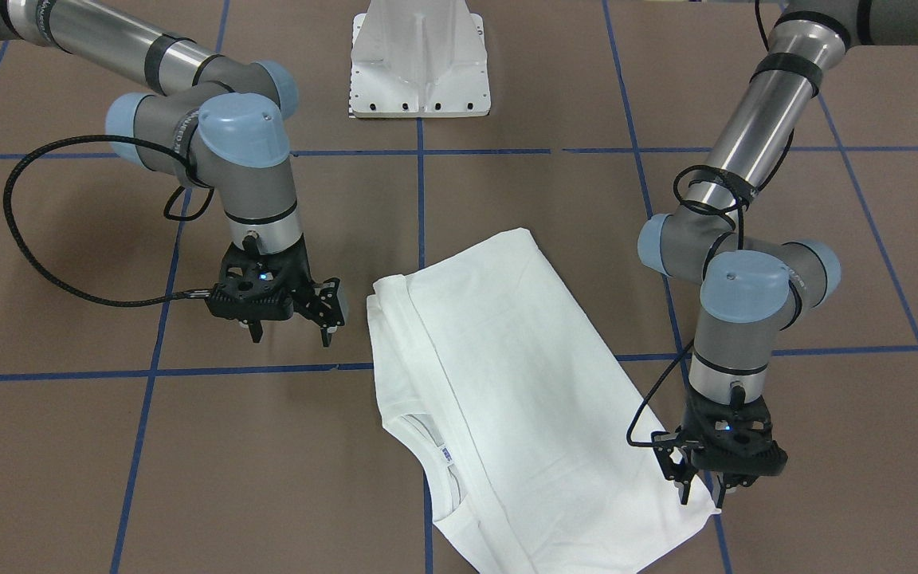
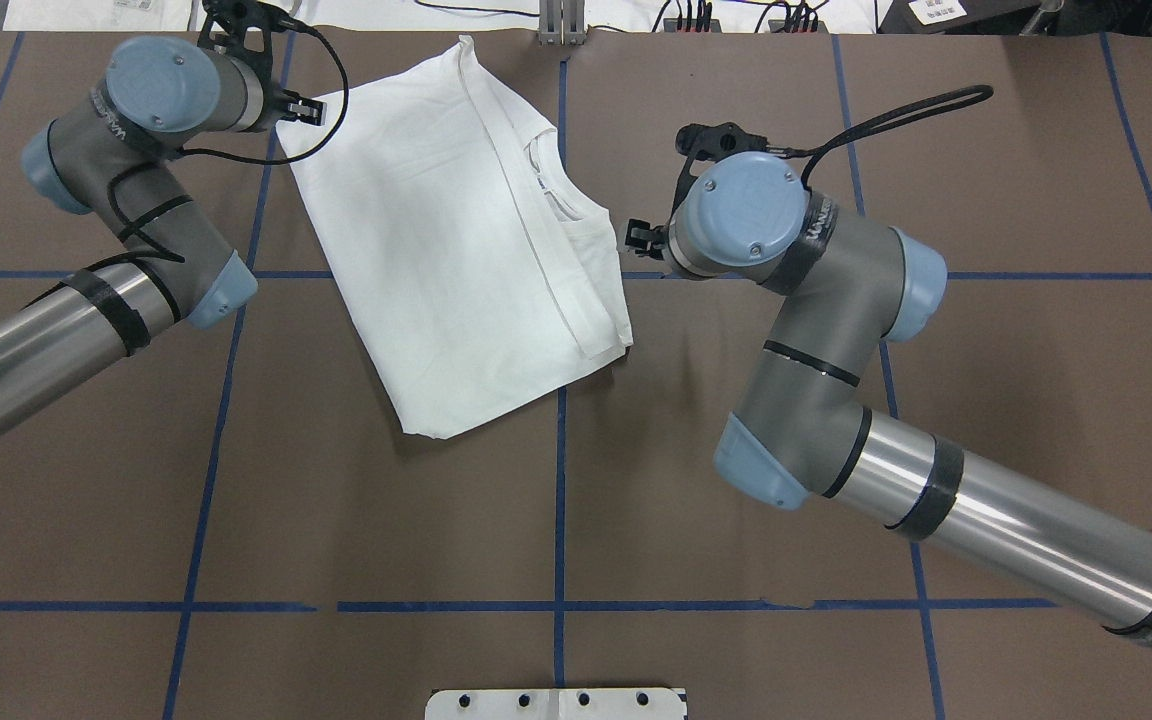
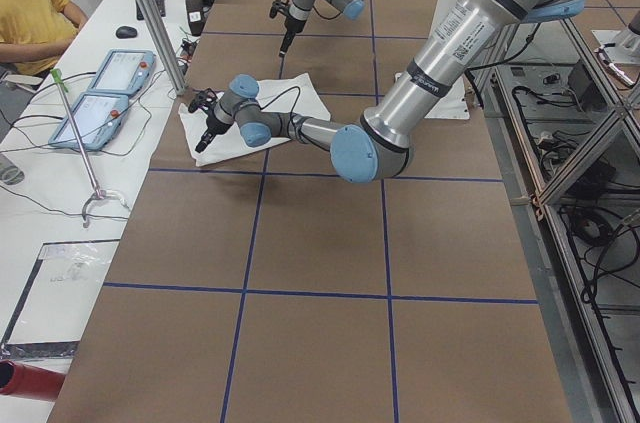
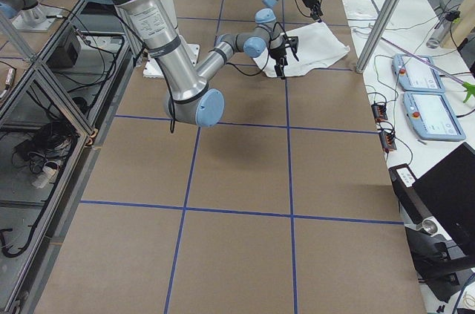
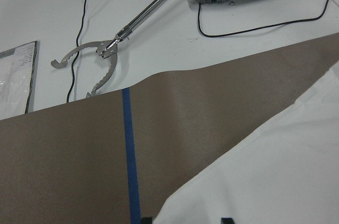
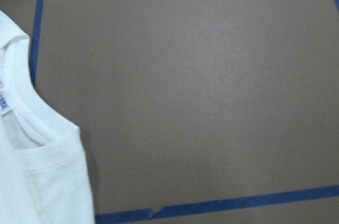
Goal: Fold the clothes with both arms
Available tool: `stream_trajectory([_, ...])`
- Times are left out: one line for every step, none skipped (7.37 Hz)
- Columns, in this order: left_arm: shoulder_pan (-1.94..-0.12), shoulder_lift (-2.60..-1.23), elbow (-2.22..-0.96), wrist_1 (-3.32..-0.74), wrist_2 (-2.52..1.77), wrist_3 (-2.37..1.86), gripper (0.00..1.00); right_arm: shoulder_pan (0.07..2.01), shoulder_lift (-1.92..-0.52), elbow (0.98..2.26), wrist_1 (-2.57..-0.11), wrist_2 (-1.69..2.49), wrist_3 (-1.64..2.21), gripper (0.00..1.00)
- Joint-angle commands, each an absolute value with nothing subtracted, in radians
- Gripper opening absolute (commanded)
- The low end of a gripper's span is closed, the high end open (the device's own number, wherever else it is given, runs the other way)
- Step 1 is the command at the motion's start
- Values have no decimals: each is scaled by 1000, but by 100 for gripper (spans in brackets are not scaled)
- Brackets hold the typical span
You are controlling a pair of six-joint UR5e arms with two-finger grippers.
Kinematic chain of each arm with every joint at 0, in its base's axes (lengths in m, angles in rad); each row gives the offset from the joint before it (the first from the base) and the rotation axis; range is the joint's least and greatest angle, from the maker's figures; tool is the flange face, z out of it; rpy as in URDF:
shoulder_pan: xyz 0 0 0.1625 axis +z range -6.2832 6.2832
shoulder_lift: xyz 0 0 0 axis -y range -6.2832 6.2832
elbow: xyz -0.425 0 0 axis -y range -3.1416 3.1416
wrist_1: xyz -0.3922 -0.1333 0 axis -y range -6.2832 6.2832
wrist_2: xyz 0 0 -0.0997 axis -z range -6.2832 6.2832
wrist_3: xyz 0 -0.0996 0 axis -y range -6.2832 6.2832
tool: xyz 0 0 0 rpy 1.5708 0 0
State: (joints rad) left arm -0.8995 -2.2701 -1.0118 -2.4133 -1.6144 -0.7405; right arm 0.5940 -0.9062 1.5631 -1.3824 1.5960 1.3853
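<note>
The white T-shirt (image 1: pixel 507 383) (image 2: pixel 436 250) lies folded lengthwise and flat on the brown table, its ribbed collar and small neck label (image 1: pixel 447 454) showing on the side near my right arm. My left gripper (image 1: pixel 702 496) (image 2: pixel 298 108) hangs open just above the shirt's corner near the table's far edge. The left wrist view shows that corner (image 5: pixel 275 181) between the two fingertips. My right gripper (image 1: pixel 292 331) (image 2: pixel 636 238) is open and empty over bare table beside the shirt's opposite long edge. The right wrist view shows the collar (image 6: pixel 32 128) at its left edge.
The white pedestal base (image 1: pixel 421 64) stands at the robot's side of the table. Blue tape lines (image 1: pixel 419 199) cross the brown surface. Past the far edge lie a metal grabber tool (image 5: pixel 100 57), cables and control pendants (image 3: pixel 110 73). A person in yellow (image 3: pixel 30 13) sits there.
</note>
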Motion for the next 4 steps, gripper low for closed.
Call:
stream_trajectory([-899, -2237, -1054, -2428, -1629, -741, 100, 500, -882, 1555, -1385, 1537, 1620, 96])
stream_trajectory([-899, -2235, -1054, -2430, -1629, -741, 100, 474, -868, 1528, -1384, 1511, 1679, 94])
stream_trajectory([-899, -2230, -1054, -2430, -1629, -741, 100, 457, -865, 1513, -1384, 1487, 1701, 91])
stream_trajectory([-897, -2230, -1055, -2431, -1629, -745, 100, 450, -870, 1511, -1384, 1485, 1718, 89])
